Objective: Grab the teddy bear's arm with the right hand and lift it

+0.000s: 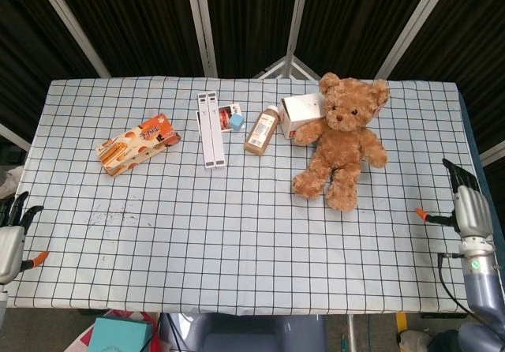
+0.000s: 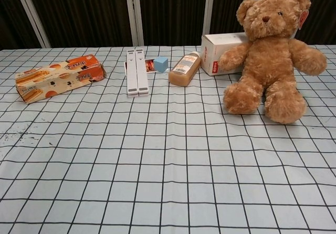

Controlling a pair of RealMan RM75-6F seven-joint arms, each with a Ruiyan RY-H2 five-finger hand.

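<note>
A brown teddy bear sits upright on the checked tablecloth at the far right, its back against a white box. Nothing touches either of its arms. My right hand hangs at the table's right edge, well clear of the bear, fingers apart and holding nothing. My left hand stays at the front left edge, empty with its fingers spread. Neither hand shows in the chest view.
An amber bottle lies left of the white box. A white strip pack with a small blue cube lies mid-back. An orange snack box sits at the left.
</note>
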